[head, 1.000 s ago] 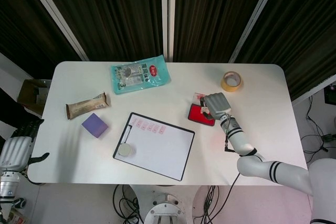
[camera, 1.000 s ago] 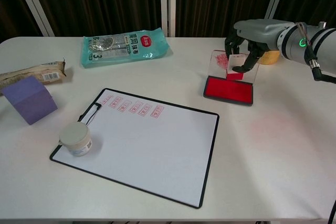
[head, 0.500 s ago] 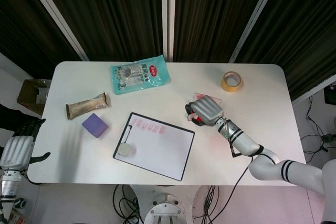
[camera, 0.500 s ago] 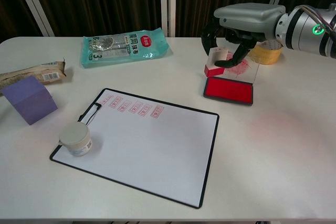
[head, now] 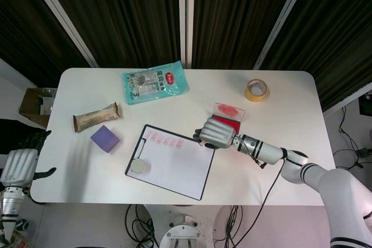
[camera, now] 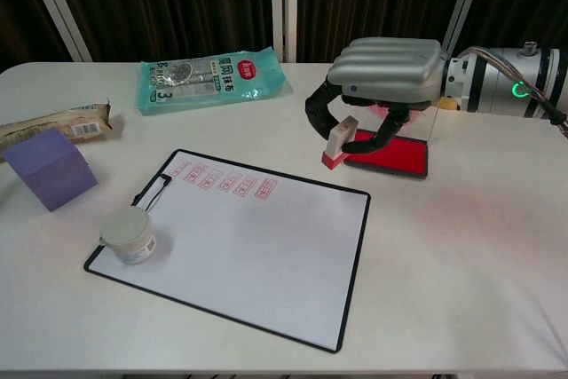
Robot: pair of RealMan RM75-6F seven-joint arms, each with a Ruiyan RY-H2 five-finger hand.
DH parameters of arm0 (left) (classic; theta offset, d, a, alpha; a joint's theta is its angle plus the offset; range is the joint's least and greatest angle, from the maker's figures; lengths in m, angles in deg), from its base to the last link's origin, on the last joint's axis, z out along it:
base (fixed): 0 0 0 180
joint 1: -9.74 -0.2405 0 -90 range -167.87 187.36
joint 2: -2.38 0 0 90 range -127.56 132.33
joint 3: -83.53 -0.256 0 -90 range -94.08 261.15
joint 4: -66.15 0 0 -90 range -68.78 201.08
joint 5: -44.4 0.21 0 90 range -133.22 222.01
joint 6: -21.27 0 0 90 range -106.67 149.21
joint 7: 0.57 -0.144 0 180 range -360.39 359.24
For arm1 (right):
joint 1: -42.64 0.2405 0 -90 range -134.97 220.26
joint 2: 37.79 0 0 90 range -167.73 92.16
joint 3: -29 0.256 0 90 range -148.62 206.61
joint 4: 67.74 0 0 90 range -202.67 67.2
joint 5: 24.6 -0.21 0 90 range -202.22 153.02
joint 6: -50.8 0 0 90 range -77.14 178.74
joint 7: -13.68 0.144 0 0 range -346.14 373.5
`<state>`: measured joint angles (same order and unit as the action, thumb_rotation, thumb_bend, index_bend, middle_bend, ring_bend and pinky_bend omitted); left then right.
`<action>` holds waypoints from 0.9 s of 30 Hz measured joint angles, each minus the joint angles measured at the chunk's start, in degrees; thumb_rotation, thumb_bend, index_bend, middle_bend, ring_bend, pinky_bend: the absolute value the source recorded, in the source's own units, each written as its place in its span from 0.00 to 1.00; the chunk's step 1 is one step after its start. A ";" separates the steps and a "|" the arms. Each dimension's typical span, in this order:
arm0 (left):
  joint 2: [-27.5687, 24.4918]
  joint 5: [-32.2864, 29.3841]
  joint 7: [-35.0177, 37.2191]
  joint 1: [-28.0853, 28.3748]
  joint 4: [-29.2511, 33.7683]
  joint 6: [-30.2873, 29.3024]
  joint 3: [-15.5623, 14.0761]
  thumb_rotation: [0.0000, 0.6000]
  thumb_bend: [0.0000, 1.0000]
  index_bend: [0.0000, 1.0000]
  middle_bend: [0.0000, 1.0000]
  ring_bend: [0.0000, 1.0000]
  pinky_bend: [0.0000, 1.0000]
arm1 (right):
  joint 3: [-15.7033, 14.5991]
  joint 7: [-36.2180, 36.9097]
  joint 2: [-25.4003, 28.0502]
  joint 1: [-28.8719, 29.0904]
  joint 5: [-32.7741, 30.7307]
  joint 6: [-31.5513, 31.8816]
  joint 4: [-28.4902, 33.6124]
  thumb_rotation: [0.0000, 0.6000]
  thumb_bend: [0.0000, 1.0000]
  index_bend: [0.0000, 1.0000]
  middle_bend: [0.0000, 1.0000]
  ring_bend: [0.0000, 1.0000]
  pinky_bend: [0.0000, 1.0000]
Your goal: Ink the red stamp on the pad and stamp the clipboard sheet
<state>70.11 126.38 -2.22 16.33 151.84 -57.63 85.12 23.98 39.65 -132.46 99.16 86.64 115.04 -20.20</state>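
My right hand (head: 216, 133) (camera: 382, 73) grips the red stamp (camera: 338, 142), a small block with a red base, and holds it tilted just above the table. The stamp hangs between the red ink pad (camera: 395, 150) (head: 224, 121) and the top right edge of the clipboard (camera: 359, 219) (head: 206, 169). The white sheet (camera: 257, 250) carries a row of red prints (camera: 222, 179) (head: 164, 140) near its upper left. In the head view the hand hides the stamp. My left hand (head: 17, 166) hangs off the table's lower left, holding nothing, fingers apart.
A white round jar (camera: 129, 234) (head: 139, 165) sits on the clipboard's left corner. A purple block (camera: 51, 166), a snack bar (head: 95, 117) and a teal bag (camera: 211, 80) lie to the left and back. A yellow tape roll (head: 256, 90) sits at back right, and the pad's clear lid (head: 228, 110) lies behind the pad.
My right hand lifted the stamp off the ink pad and carried it left and forward, toward the clipboard's top right edge. The left hand has not moved.
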 measured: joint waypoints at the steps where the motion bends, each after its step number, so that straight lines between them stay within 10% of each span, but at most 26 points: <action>1: -0.06 -0.11 0.00 -0.01 0.00 0.03 0.03 1.00 0.00 0.11 0.14 0.12 0.24 | -0.27 1.23 -0.74 0.43 0.14 0.20 -1.20 1.00 0.45 0.98 0.81 0.92 1.00; 27: -0.95 -0.96 1.95 -0.97 -1.45 -1.04 0.39 1.00 0.00 0.11 0.14 0.12 0.24 | -6.37 17.92 -15.58 5.98 -0.12 -0.02 -22.56 1.00 0.45 1.00 0.81 0.92 1.00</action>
<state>69.15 125.42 -0.26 15.36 150.39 -58.66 85.51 17.61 57.57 -148.03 105.14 86.52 115.02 -42.77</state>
